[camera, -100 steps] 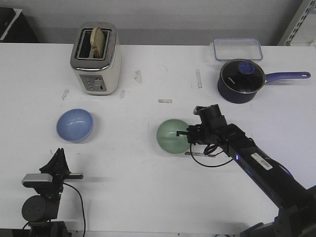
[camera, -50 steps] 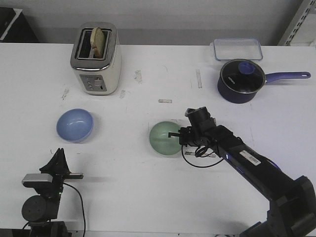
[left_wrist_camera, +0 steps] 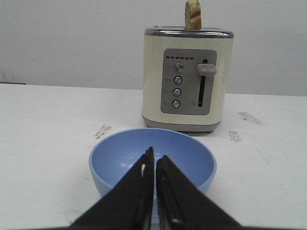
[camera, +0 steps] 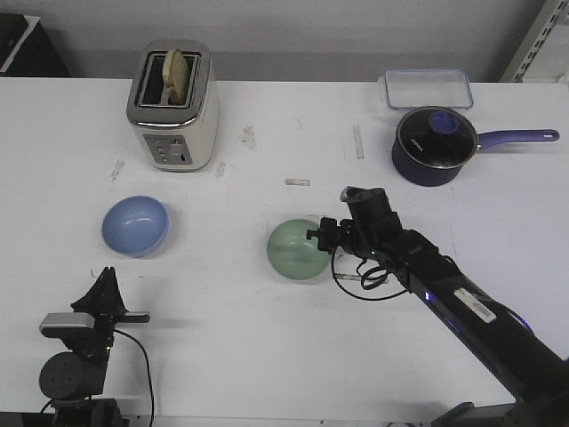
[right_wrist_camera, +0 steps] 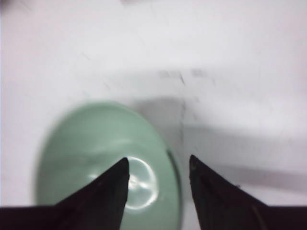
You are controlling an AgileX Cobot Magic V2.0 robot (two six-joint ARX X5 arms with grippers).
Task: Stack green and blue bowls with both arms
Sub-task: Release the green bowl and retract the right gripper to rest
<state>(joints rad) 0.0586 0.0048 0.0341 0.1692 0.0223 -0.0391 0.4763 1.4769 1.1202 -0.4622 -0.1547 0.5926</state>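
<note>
The pale green bowl sits upright near the table's middle. My right gripper is at its right rim. In the right wrist view this gripper is open. One finger is over the inside of the green bowl and the other is outside the rim, over the table. The blue bowl rests on the left side. My left gripper is low at the front left, short of it. In the left wrist view this gripper is shut, empty, and points at the blue bowl.
A cream toaster with a slice of bread in it stands behind the blue bowl and also shows in the left wrist view. A navy saucepan and a clear lidded box sit at the back right.
The green bowl has slid a little to the left together with my right gripper. The left arm and the blue bowl have not moved.
</note>
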